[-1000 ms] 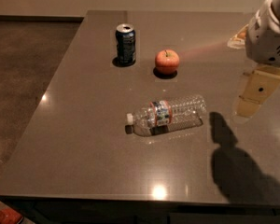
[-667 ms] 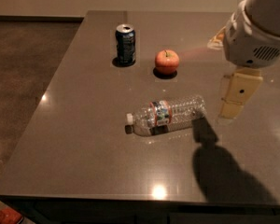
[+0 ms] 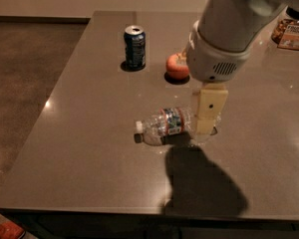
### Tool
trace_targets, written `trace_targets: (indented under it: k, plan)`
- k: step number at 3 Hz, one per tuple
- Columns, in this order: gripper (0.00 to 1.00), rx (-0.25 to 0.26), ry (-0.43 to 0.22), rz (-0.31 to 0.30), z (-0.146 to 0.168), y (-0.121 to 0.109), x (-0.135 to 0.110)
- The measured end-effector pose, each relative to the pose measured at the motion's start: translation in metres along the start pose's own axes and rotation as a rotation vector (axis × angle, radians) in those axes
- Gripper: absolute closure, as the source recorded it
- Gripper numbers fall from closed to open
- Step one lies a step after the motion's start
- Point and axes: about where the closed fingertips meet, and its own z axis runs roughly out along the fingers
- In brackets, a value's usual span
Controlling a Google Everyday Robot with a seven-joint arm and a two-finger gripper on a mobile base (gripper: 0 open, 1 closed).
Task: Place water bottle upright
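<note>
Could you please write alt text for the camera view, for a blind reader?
The gripper hangs at the base end of a water bottle lying on its side on a table, cap pointing left. Behind it stand a blue can and an orange fruit.

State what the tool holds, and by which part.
Nothing. The tool sits at the base end of the water bottle, which lies on its side.

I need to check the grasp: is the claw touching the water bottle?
Cannot tell. In the camera view the claw overlaps the base end of the lying water bottle, but neither contact nor a gap shows.
</note>
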Motion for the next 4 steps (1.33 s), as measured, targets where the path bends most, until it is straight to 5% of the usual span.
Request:
trace_targets:
  k: [2, 4]
  plan:
    - [0.0, -0.11, -0.009, -0.025, 0.053, 0.008, -0.029]
    - [0.0, -0.097, 0.028, -0.004, 0.081, 0.007, -0.031]
